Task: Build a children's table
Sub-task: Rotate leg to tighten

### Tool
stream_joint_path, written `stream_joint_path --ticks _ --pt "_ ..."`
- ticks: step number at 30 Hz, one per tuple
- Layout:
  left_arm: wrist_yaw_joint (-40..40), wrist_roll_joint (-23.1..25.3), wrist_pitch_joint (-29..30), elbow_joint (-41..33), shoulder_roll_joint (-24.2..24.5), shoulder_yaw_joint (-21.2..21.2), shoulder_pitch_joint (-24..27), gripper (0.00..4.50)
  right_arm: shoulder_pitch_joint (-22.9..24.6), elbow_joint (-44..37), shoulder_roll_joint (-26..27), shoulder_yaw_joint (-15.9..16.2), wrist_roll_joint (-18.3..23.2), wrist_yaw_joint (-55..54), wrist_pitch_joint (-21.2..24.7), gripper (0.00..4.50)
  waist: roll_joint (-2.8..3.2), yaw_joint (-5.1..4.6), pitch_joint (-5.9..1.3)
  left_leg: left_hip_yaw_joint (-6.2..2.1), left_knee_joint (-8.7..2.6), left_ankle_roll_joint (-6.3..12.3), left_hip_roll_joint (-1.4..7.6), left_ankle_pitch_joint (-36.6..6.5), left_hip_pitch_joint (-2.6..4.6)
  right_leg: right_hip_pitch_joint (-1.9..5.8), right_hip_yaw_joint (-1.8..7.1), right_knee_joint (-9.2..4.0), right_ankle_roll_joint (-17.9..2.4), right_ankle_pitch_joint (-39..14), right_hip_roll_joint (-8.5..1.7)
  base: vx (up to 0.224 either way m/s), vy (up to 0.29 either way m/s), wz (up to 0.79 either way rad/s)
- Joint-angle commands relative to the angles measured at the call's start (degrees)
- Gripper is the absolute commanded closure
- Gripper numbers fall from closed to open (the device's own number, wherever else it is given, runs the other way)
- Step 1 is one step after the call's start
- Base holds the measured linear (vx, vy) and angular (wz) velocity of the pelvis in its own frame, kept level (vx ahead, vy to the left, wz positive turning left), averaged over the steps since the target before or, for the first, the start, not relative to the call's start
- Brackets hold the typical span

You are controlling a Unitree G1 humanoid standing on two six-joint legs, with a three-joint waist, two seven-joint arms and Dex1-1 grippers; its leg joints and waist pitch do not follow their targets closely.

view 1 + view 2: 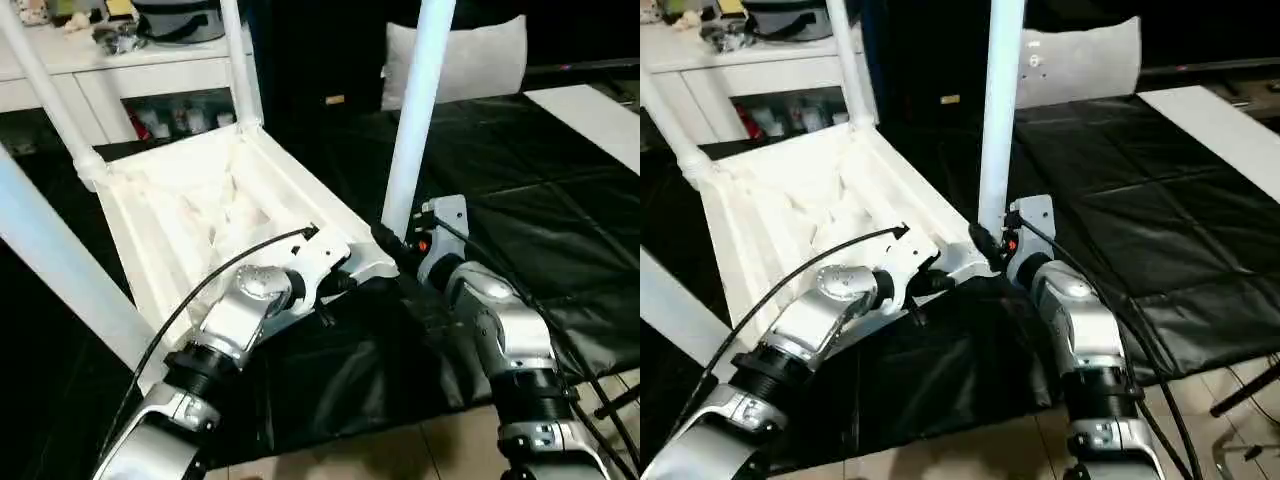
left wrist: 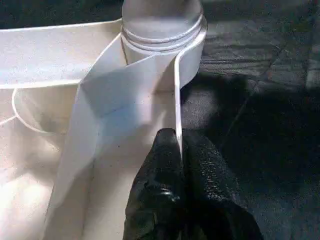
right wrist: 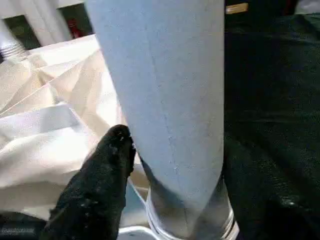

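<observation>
Pinching the thin rim of the white tabletop (image 1: 215, 215) (upside down, ribbed underside up) at 6 o'clock, the left gripper (image 2: 178, 150) was clamped shut on it. Right gripper (image 3: 170, 150) straddled the near-corner leg (image 1: 415, 120) at 4 o'clock; grip unclear. Looked light, stiff, slippery plastic; best held low, near the socket.

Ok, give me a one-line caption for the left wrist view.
Left gripper pinches the table top's rim just below the corner socket holding a leg.
</observation>
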Motion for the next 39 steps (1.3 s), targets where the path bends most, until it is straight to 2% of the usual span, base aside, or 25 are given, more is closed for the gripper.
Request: stream_joint_path --ticks 1,4,7,10,13,15,16,20,22,23,28,32,39 --pt "-1.18 -0.71 -3.12 -3.25 0.19 -0.19 -0.77 4.50 1.30 -0.20 -0.09 3.91 1.14 4.66 1.31 1.37 -0.27 0.46 -4.06 -0.60 -3.55 4.32 1.59 -7.32 -0.03 3.87 2.64 -4.13 -12.28 -6.12 -3.17 0.000 0.000 0.00" --pt "-3.05 -0.75 -4.44 -3.08 1.64 -0.53 -0.42 4.50 1.61 -0.67 -3.33 3.59 2.15 7.63 0.61 1.12 -0.17 0.57 -3.90 -0.54 -3.62 3.98 1.68 -8.91 0.13 3.83 2.71 -4.35 -12.16 -8.22 -3.24 0.000 0.000 0.00" --pt "-6.39 -0.67 -7.34 -2.59 4.16 -1.35 0.03 4.50 2.15 -1.82 -8.83 3.98 3.27 14.82 -0.04 0.92 -0.28 0.72 -3.75 -0.56 -3.73 3.50 1.71 -10.44 0.15 3.89 2.69 -4.62 -11.48 -10.78 -3.31 0.000 0.000 0.00" --pt "-11.02 -0.96 -10.67 -2.51 6.96 -2.42 0.66 4.50 2.50 -3.08 -14.17 4.06 4.60 22.63 -0.05 0.68 -0.32 1.24 -3.78 -0.51 -3.61 3.99 1.81 -10.33 0.19 3.83 2.77 -4.60 -11.32 -10.70 -3.28 0.000 0.000 0.00" --pt "-16.28 -1.80 -12.49 -3.80 9.44 -3.63 1.50 4.50 2.41 -3.56 -17.34 4.40 5.57 28.30 -0.34 0.49 -0.32 1.85 -3.92 -0.51 -3.52 4.42 1.95 -9.14 0.18 3.78 2.75 -4.21 -11.91 -9.15 -3.31 0.000 0.000 0.00" --pt "-21.26 -2.51 -14.79 -5.01 11.72 -4.81 2.25 4.50 2.31 -3.78 -20.06 5.86 5.79 33.10 -0.96 0.22 -0.49 2.16 -3.84 -0.43 -3.54 4.45 2.10 -9.37 0.29 3.65 2.75 -4.25 -12.20 -9.88 -3.34 0.000 0.000 0.00" --pt "-22.72 -2.75 -15.43 -5.35 12.37 -5.14 2.47 4.50 2.26 -3.83 -20.76 6.33 5.74 34.32 -1.22 0.14 -0.35 2.45 -3.89 -0.49 -3.53 4.47 2.19 -9.32 0.25 3.65 2.76 -4.10 -12.24 -10.13 -3.43 0.000 0.000 0.00" --pt "-28.60 -3.00 -18.42 -6.05 15.49 -7.38 2.93 4.50 1.78 -3.55 -23.54 9.10 6.21 40.39 -2.83 0.14 -0.21 3.20 -3.87 -0.34 -3.56 4.23 2.44 -9.89 0.65 3.18 2.89 -4.06 -12.68 -10.23 -3.36 0.000 0.000 0.00" --pt "-31.29 -3.24 -20.09 -5.98 16.65 -8.24 2.90 4.50 1.38 -2.90 -24.20 10.16 6.74 43.72 -3.44 0.14 -0.23 3.55 -3.77 -0.34 -3.65 3.89 2.45 -10.62 0.64 3.19 2.92 -4.09 -12.64 -11.13 -3.43 0.000 0.000 0.00" --pt "-32.35 -3.36 -20.75 -5.92 17.05 -8.51 2.86 4.50 1.18 -2.57 -24.38 10.52 6.95 45.08 -3.64 0.40 -0.34 3.76 -3.81 -0.38 -3.64 3.78 2.42 -11.21 0.64 3.24 2.89 -4.07 -12.60 -11.73 -3.45 0.000 0.000 0.00" --pt "-35.79 -3.91 -21.83 -5.93 18.23 -9.02 2.41 4.50 0.44 -0.88 -23.84 12.38 7.04 48.60 -5.02 0.73 -0.59 4.37 -3.80 -0.37 -3.70 3.23 2.48 -11.02 0.60 3.20 3.01 -4.01 -12.34 -12.53 -3.60 0.000 0.000 0.00" --pt "-34.98 -3.63 -22.17 -5.01 18.00 -8.67 1.93 4.50 0.72 -1.07 -23.92 13.27 8.14 50.73 -3.70 1.07 -0.78 4.40 -3.87 -0.39 -3.65 3.36 2.45 -10.08 0.50 3.27 3.00 -3.94 -12.04 -12.40 -3.57 0.000 0.000 0.00" --pt "-34.99 -3.86 -22.62 -4.03 17.83 -8.41 2.15 4.50 0.92 -1.37 -24.17 13.79 10.02 53.60 -2.04 1.68 -0.65 4.46 -3.90 -0.39 -3.58 3.54 2.41 -9.70 0.44 3.25 2.95 -4.04 -11.77 -12.76 -3.51 0.000 0.000 0.00"
